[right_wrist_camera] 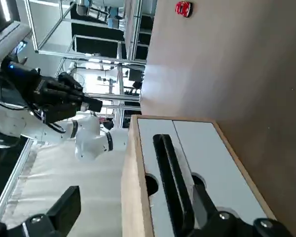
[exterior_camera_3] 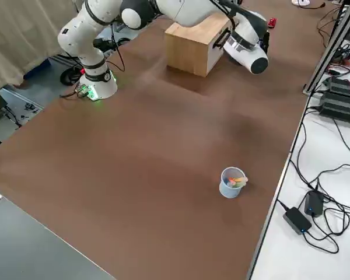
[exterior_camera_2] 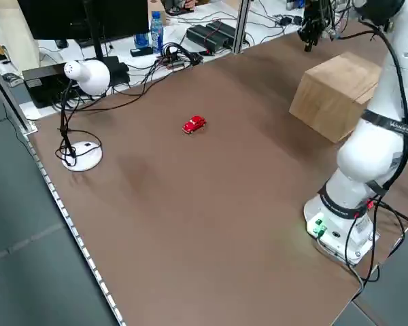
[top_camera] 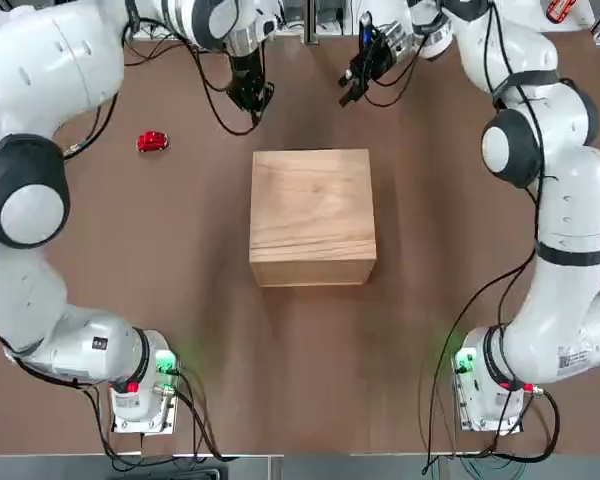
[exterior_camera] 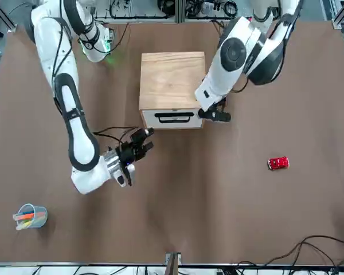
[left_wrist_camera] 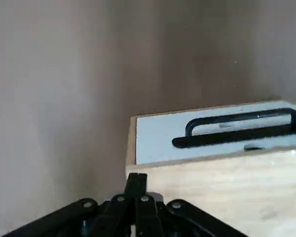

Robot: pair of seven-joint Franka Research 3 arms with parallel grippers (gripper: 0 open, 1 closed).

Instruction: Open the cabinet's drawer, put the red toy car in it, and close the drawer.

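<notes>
The cabinet (top_camera: 312, 215) is a light wooden box in the middle of the table. Its drawer (exterior_camera: 173, 118) shows a white front with a black bar handle (left_wrist_camera: 241, 123) and sits flush, closed. The red toy car (top_camera: 152, 141) stands alone on the table on the robot's left, also seen from across the table (exterior_camera: 278, 163). My left gripper (exterior_camera: 219, 116) is shut and empty, high beside the drawer front's corner on the car's side. My right gripper (exterior_camera: 139, 142) is open and empty, a short way out from the drawer front's other end, facing the handle (right_wrist_camera: 170, 182).
A small cup of pens (exterior_camera: 30, 216) stands far out on the robot's right side. A white desk lamp (exterior_camera_2: 85, 75) sits at the table's left edge. Cables and power bricks (exterior_camera_3: 306, 210) lie beyond the far edge. Bare brown tabletop (top_camera: 310, 360) lies between cabinet and arm bases.
</notes>
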